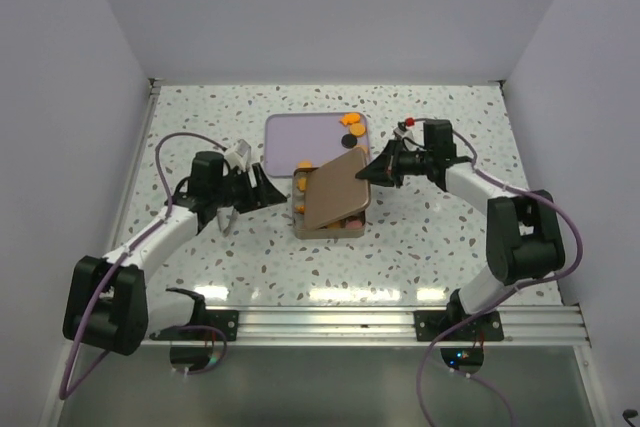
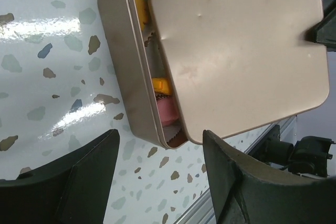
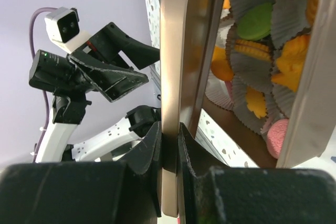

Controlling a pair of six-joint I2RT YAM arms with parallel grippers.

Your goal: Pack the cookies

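Observation:
A square metal tin (image 1: 345, 230) stands mid-table. Its lid (image 1: 338, 197) is tilted over it, low at the left and raised at the right. My right gripper (image 1: 374, 173) is shut on the lid's raised right edge; the right wrist view shows both fingers clamped on the lid's rim (image 3: 170, 145). Under the lid, cookies lie in grey paper cups: a green one (image 3: 255, 20), orange ones (image 3: 291, 66) and a pink one (image 3: 281, 137). My left gripper (image 1: 266, 193) is open and empty just left of the tin, its fingers beside the tin's left wall.
A lilac tray (image 1: 300, 137) lies behind the tin with a few orange cookies (image 1: 350, 121) and a black one (image 1: 351, 132) at its right end. White walls close in the left, back and right. An aluminium rail (image 1: 330, 322) runs along the near edge.

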